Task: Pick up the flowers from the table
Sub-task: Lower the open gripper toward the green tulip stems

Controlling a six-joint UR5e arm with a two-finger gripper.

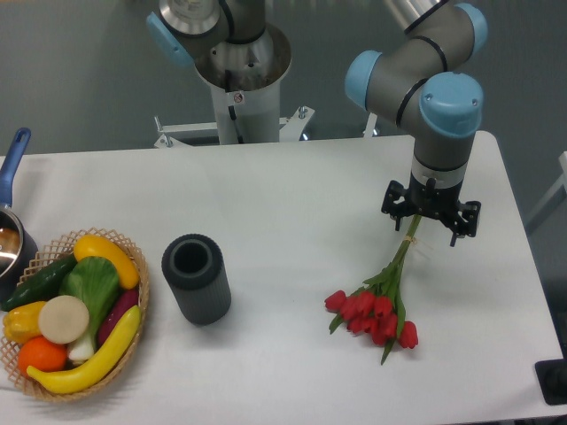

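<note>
Dark cylinder (196, 279) upright; wicker basket (142, 305) holding vegetables; pot (11, 239) at left edge.

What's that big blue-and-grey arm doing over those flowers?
The arm has its pincer open above the stem end of a small bunch of red tulips. The blooms lie on the white table, with the stems running up towards the pincer. The pincer hasn't closed on the stems. Off to the left, apart from the arm, are a dark cylinder and a basket of vegetables.
</note>
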